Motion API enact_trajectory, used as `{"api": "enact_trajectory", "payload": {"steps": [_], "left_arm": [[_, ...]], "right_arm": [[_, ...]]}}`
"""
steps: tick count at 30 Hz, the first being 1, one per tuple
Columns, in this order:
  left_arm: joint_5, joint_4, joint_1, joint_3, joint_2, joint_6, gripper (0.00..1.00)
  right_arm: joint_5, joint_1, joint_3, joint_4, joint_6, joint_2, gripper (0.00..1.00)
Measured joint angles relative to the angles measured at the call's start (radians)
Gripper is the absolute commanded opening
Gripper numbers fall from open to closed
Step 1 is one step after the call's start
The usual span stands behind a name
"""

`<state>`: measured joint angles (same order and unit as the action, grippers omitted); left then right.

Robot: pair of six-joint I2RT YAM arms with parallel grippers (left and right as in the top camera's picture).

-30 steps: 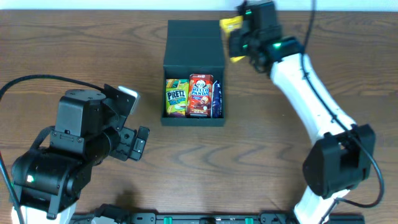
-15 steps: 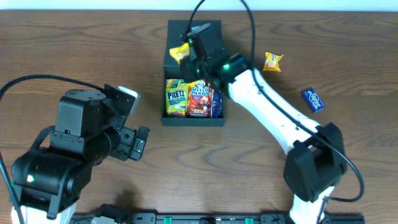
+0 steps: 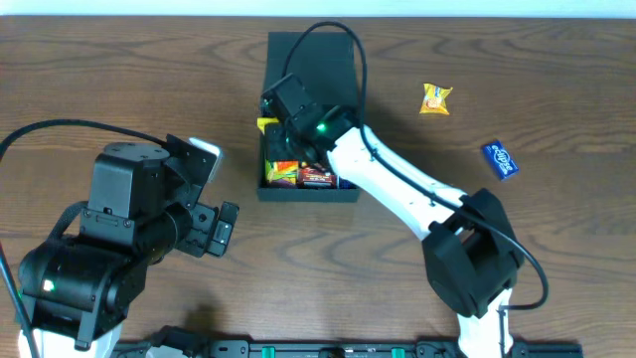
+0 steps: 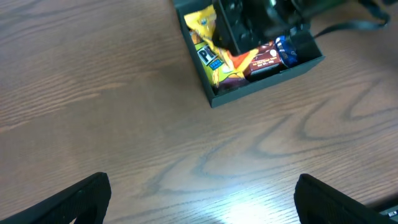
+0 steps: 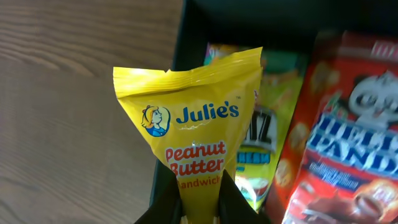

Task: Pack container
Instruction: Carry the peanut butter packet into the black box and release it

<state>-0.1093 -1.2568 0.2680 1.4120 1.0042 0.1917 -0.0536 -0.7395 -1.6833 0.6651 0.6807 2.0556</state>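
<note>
The container [image 3: 310,195] is a dark box with its flap lid [image 3: 313,60] folded back, standing at the table's middle back. Inside lie a green-yellow Pretz box [image 3: 282,175], a red Hello Panda box [image 3: 318,178] and a blue pack [image 4: 288,51]. My right gripper [image 3: 272,121] hangs over the box's left side, shut on a yellow Julie's peanut butter sandwich pack [image 5: 189,134]. In the right wrist view the pack stands upright between the fingers [image 5: 239,202], in front of the Pretz box [image 5: 273,127]. My left gripper [image 4: 202,205] is open and holds nothing, over bare wood left of the box.
A small yellow snack pack [image 3: 435,97] and a blue pack [image 3: 501,159] lie on the table to the right of the container. The right arm reaches across the box from the front right.
The right arm has swung from the table's back right to the container's left side, carrying the yellow pack. The left arm has not moved.
</note>
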Motion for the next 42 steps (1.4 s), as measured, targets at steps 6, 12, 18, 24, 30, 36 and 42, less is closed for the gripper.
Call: {"api": "enact_trajectory", "payload": {"steps": [6,12,18,24,30,36,42], "left_arm": [[0.0,0.0,0.0,0.0,0.0,0.0,0.95],[0.0,0.0,0.0,0.0,0.0,0.0,0.95],[0.0,0.0,0.0,0.0,0.0,0.0,0.95],[0.0,0.0,0.0,0.0,0.0,0.0,0.95],[0.0,0.0,0.0,0.0,0.0,0.0,0.95],[0.0,0.0,0.0,0.0,0.0,0.0,0.95],[0.0,0.0,0.0,0.0,0.0,0.0,0.95]], "right_arm": [[0.053,-0.032,0.0,0.026,0.132,0.001,0.14],[0.089,-0.055,0.0,0.026,0.224,0.001,0.15],[0.106,-0.067,0.0,0.026,0.278,0.016,0.24],[0.116,-0.067,0.0,0.027,0.291,0.025,0.29],[0.13,-0.066,0.0,0.021,0.301,0.025,0.62],[0.133,-0.028,0.0,0.021,0.259,0.023,0.7],[0.136,0.07,0.0,0.021,0.14,-0.042,0.81]]}}
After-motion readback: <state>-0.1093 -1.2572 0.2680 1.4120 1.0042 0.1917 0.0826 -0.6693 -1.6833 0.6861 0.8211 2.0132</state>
